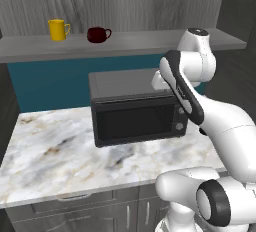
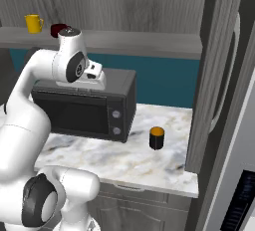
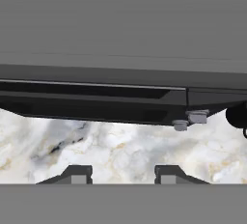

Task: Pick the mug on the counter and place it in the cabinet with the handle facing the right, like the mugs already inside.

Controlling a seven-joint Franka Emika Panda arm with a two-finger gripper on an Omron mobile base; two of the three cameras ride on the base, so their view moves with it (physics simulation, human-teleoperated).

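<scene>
A: So, starting big: why is the counter [image 2: 149,163] laid out like this?

B: Its marble slab carries the black microwave [image 2: 84,108] towards the back, which leaves the front bare; the right end holds the mug. Above it runs the cabinet [image 1: 125,43], a long grey shelf with a wood-grain back wall.

A: And the arm?

B: It rises from the base and bends over the microwave's top. The hand sits just above that top near its front edge, and the hand view looks down past the door and knobs to the marble.

A: Why up there?

B: My guess is that it is clearing the microwave on its way towards the mug. It is nowhere near a grasp.

A: Where is the mug?

B: The mug [image 2: 157,138] stands upright on the counter, right of the microwave and apart from it, near the tall grey panel. The orange inside shows; I cannot make out which way the handle points. A dark round edge at the right border of the hand view may be the same mug, though I can't be sure.

A: The ones already stored?

B: The yellow mug [image 1: 58,29] and dark red cup [image 1: 98,34] stand side by side at the shelf's left, handles to the right, which is the pattern to copy.

A: The claw?

B: The claw [image 3: 123,174] is spread partway, its two tips apart with only marble between them, pinching nothing.
</scene>
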